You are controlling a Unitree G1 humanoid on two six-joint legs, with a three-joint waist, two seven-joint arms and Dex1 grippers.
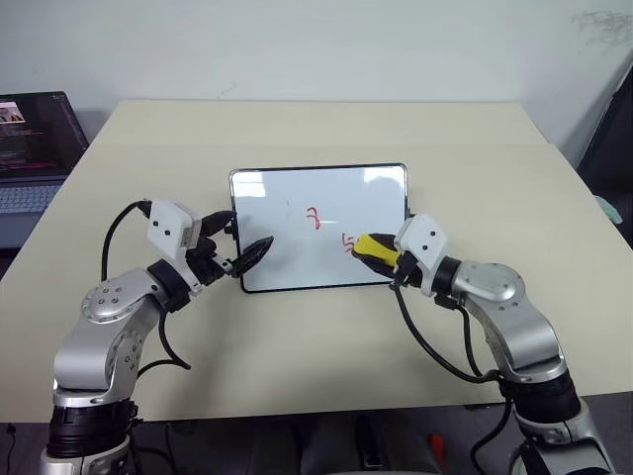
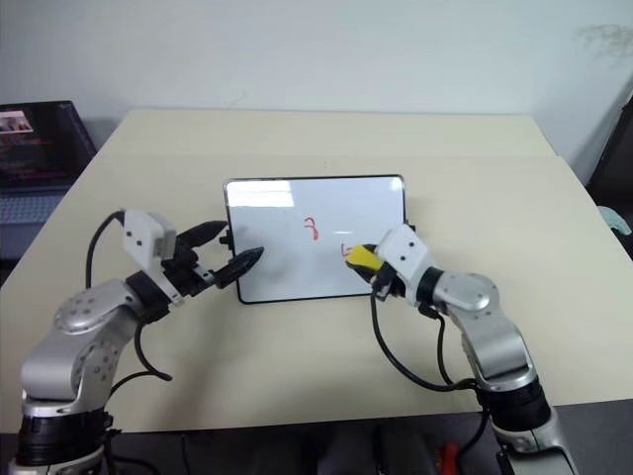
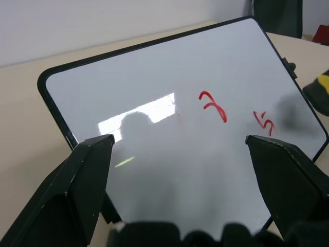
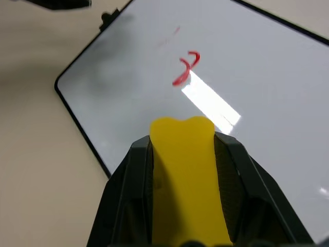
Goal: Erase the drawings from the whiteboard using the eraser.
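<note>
Board surface: the whiteboard [image 1: 297,223] stands propped up mid-table, its centre and upper half uncovered.
Left edge: the left gripper [image 1: 240,244] hovers in front of the board's lower left corner, fingers spread wide, blocking that approach.
Right edge: the right gripper [image 1: 381,253], clamped on the eraser [image 1: 377,245], covers the lower right corner.
Table: the table [image 1: 326,129] is bare beyond the board.
Far left: a laptop [image 1: 35,148] stands off the table.
</note>
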